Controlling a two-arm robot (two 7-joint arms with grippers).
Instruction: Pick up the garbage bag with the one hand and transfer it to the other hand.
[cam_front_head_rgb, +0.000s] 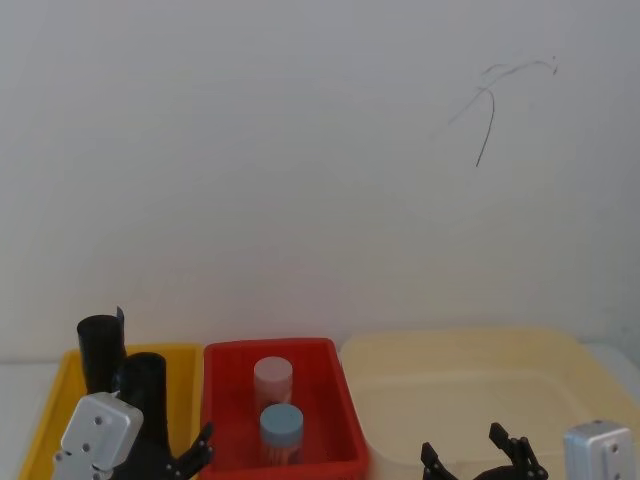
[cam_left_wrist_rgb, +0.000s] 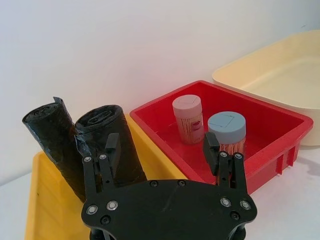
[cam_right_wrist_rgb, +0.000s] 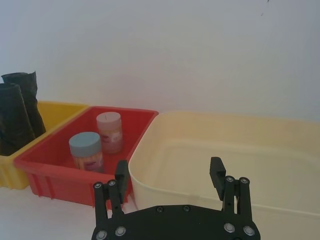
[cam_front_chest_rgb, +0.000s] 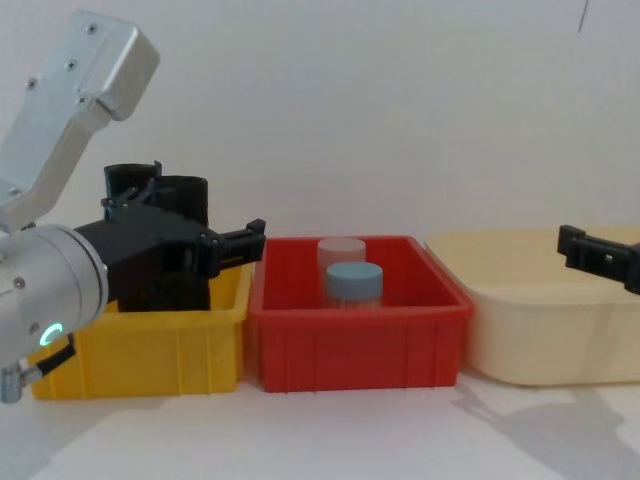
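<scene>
Two black rolls stand in the yellow bin (cam_front_head_rgb: 185, 355). The garbage bag (cam_front_head_rgb: 146, 380) (cam_left_wrist_rgb: 102, 122) (cam_front_chest_rgb: 186, 192) is the round-rimmed roll, to the right of a slimmer notched roll (cam_front_head_rgb: 100, 345) (cam_left_wrist_rgb: 47, 130). My left gripper (cam_front_head_rgb: 182, 460) (cam_left_wrist_rgb: 160, 140) (cam_front_chest_rgb: 185, 225) hangs open just in front of the garbage bag, at its height. One of its fingers (cam_left_wrist_rgb: 112, 145) overlaps the bag's front, and nothing sits between the fingers. My right gripper (cam_front_head_rgb: 465, 448) (cam_right_wrist_rgb: 169, 167) (cam_front_chest_rgb: 597, 255) is open and empty over the near side of the cream tub.
A red bin (cam_front_head_rgb: 340, 390) (cam_left_wrist_rgb: 280, 125) (cam_front_chest_rgb: 355, 335) in the middle holds a pink-lidded jar (cam_front_head_rgb: 272, 378) and a blue-lidded jar (cam_front_head_rgb: 281, 428). A large cream tub (cam_front_head_rgb: 470, 350) (cam_right_wrist_rgb: 225, 150) (cam_front_chest_rgb: 520, 320) stands on the right. A white wall rises behind the bins.
</scene>
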